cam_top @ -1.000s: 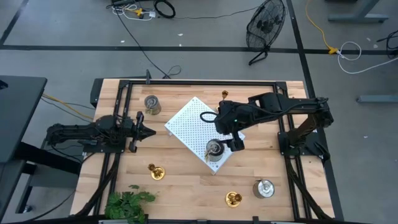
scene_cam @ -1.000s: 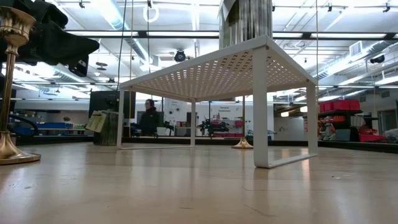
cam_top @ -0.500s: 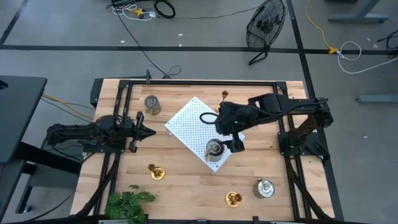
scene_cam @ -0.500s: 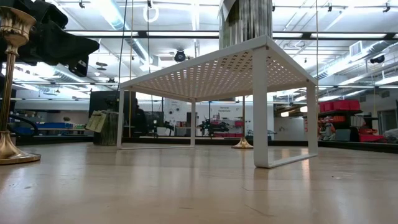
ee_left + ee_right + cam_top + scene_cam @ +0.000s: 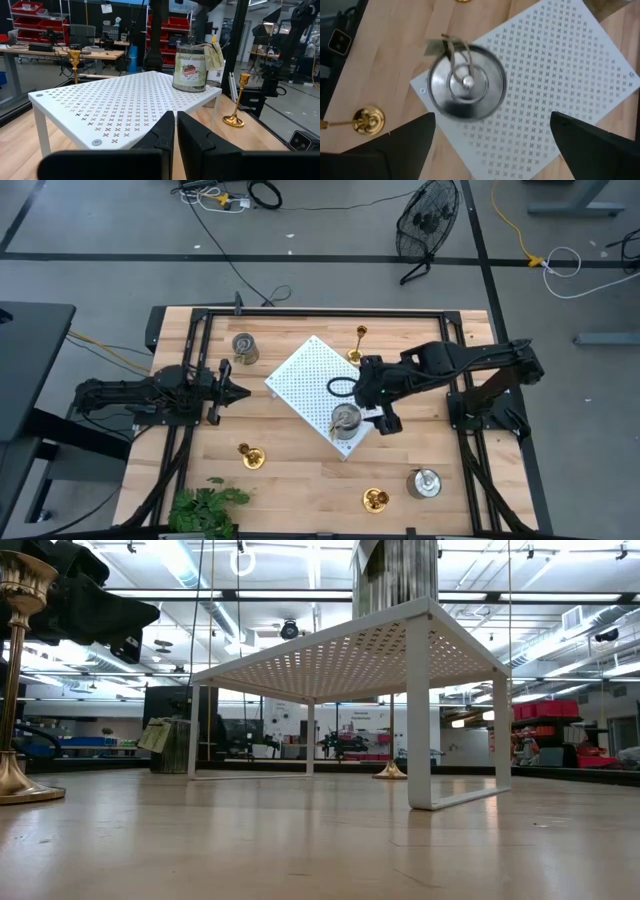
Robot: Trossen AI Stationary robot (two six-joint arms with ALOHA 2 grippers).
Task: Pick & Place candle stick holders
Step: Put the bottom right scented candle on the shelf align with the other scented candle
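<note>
1. Right gripper (image 5: 384, 416) spread wide above the white perforated board (image 5: 315, 385), just beside the silver lidded holder (image 5: 345, 420) on the board's near corner; nothing between the fingers.
2. Seen from the right wrist: silver lidded holder (image 5: 467, 82) below and ahead, between the lines of the two dark fingers (image 5: 407, 137), apart from both.
3. Same silver piece in the left wrist view (image 5: 190, 60): upright on the board's far corner, labelled jar body, paper tags at its lid.
4. Left gripper (image 5: 238, 391) pressed together, empty, well above the table's left side, pointing at the board and short of its edge.
5. Second silver holder (image 5: 244, 347) on the wooden table (image 5: 300, 480) near the back left, well apart from both grippers.
6. Third silver holder (image 5: 424, 482) at the front right of the table.
7. Brass holder (image 5: 251, 456) at front left, standing.
8. Another brass holder (image 5: 376, 500) at front centre, just beside the third silver one.
9. Third brass holder (image 5: 358, 345) at the back, just past the board's far edge, near the right arm.
10. Green plant (image 5: 205, 508) at the front left corner.
</note>
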